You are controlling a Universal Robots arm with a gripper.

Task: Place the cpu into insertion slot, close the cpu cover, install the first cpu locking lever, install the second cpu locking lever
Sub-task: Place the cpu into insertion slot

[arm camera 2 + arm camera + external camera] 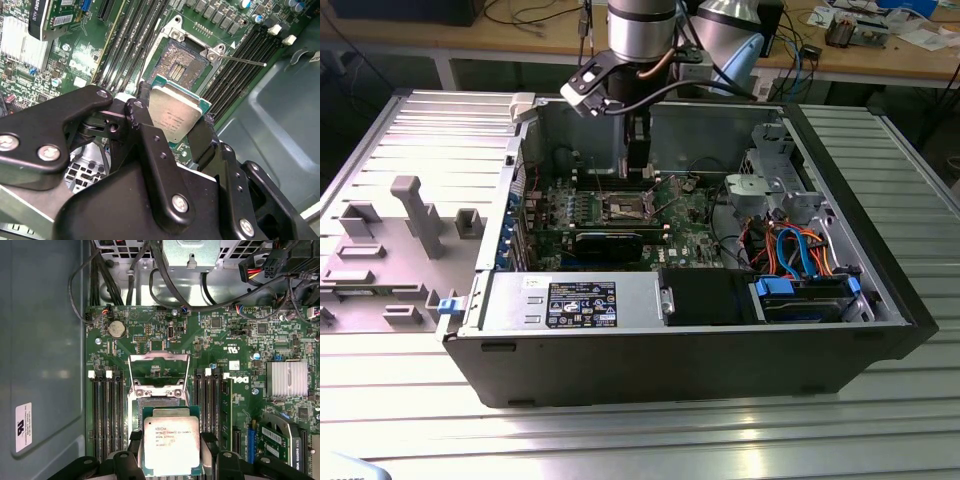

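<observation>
My gripper (pixel 171 449) is shut on the cpu (pixel 171 442), a flat square chip with its silvery top facing up and a black finger on each of two opposite edges. The second wrist view shows the cpu (pixel 176 116) held level, a short way above the board, by the gripper (pixel 175 111). The insertion slot (pixel 182 62) lies open just beyond the chip, its contact field bare. The cpu cover (pixel 159 357) stands flipped up behind the insertion slot (pixel 159 402). A thin locking lever (pixel 245 60) sticks out to one side. In the exterior view the gripper (pixel 638 165) hangs inside the case over the insertion slot (pixel 628 207).
Black memory slots (pixel 106 410) run along both sides of the socket. A finned heatsink (pixel 287 378) and a graphics card (pixel 280 437) sit further off. Cables (pixel 790 250) and drive bays fill the case at the exterior view's right. The case wall (pixel 40 365) is close by.
</observation>
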